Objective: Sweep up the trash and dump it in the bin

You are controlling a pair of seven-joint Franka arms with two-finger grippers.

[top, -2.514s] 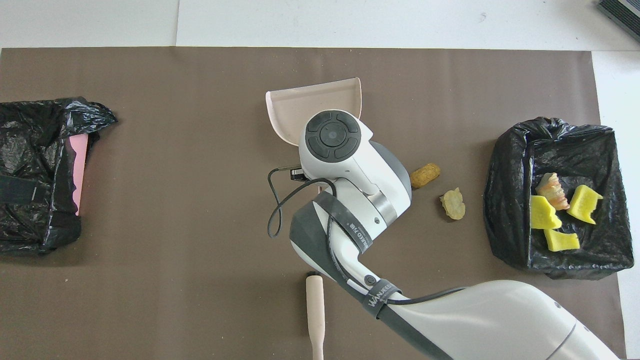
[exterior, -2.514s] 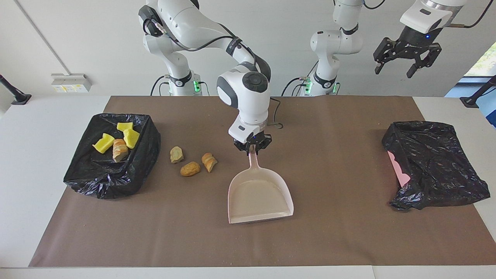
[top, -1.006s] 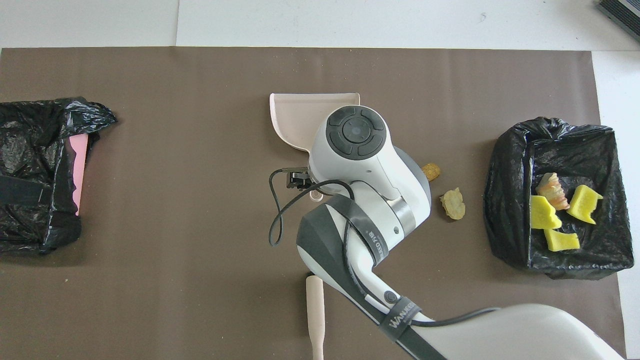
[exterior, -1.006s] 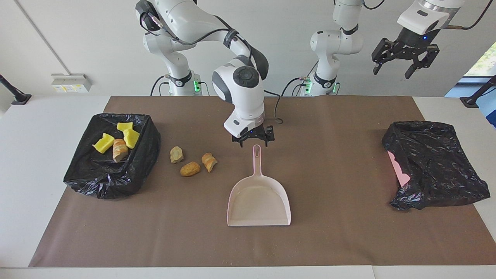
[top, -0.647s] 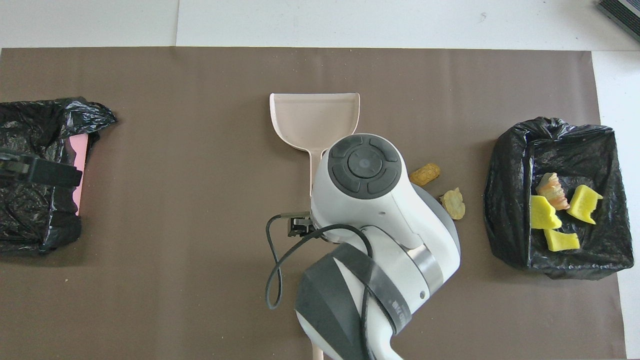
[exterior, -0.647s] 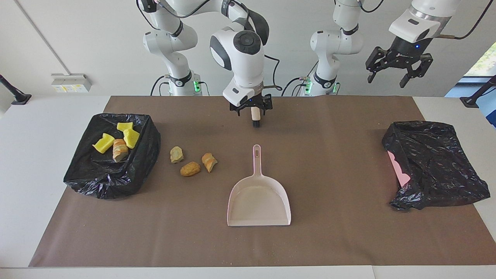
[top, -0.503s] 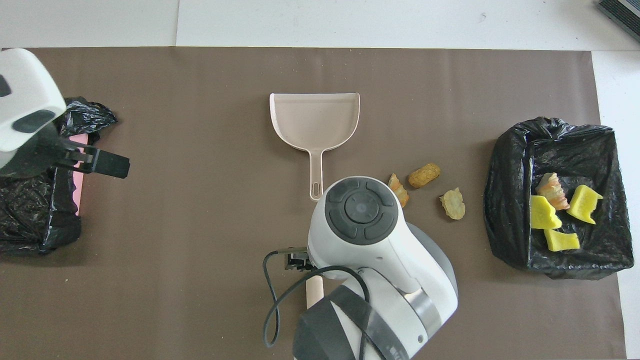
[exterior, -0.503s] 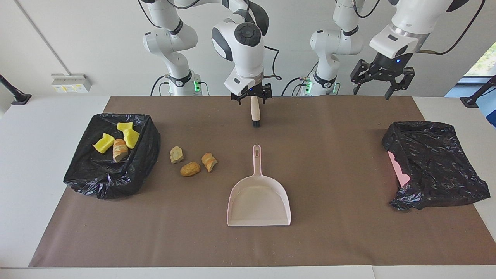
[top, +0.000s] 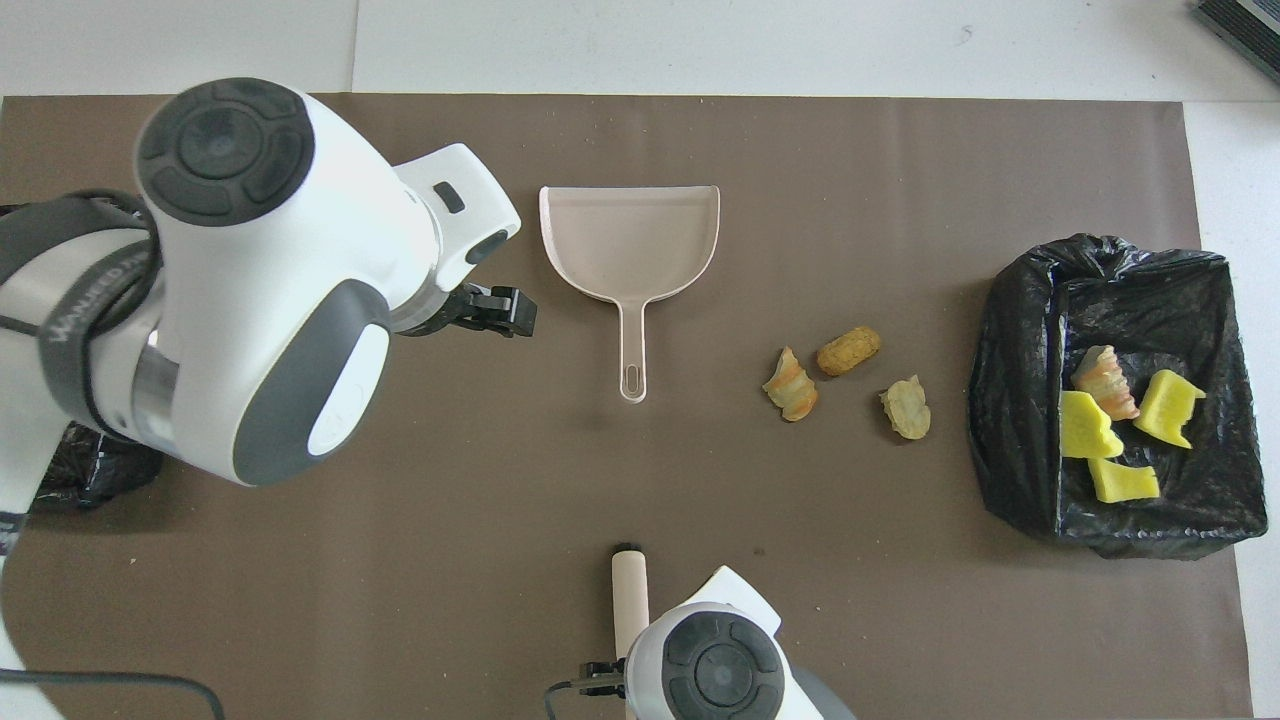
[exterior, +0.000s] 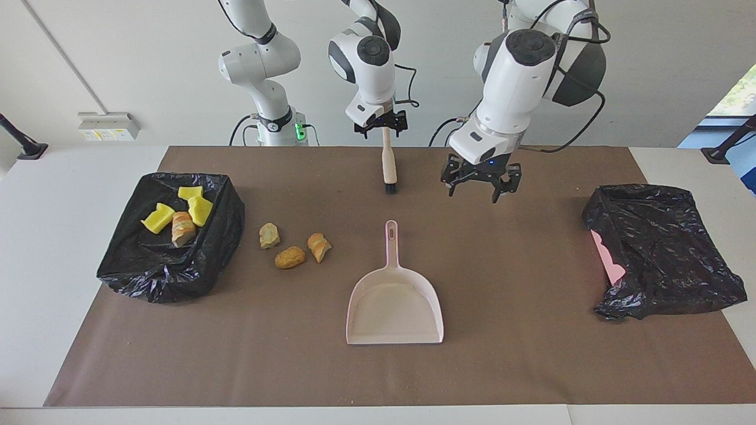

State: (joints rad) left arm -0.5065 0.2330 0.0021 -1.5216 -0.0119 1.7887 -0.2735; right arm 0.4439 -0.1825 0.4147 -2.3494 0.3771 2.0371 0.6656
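Observation:
Three tan-brown lumps of trash [exterior: 290, 257] [top: 849, 350] lie on the brown mat between the bin and the dustpan. The black-lined bin [exterior: 165, 283] [top: 1010, 400] holds three yellow chunks [exterior: 157, 219] [top: 1088, 428] and one bread lump. The pale pink dustpan [exterior: 394, 304] [top: 628, 240] lies flat mid-mat, held by nothing. The beige-handled brush [exterior: 388, 168] [top: 630, 590] lies on the mat nearer the robots. My right gripper [exterior: 381, 125] is open, above the brush handle's robot end. My left gripper [exterior: 479, 186] is open, in the air over the mat beside the dustpan handle.
A second crumpled black bag [exterior: 661, 248] with something pink showing in it lies at the left arm's end of the table; the left arm covers most of it in the overhead view. Fine crumbs dot the mat.
My right gripper let go of the dustpan handle, rose and drew back over the brush. My left gripper swung down from high over its end to beside the dustpan handle. The trash stayed put.

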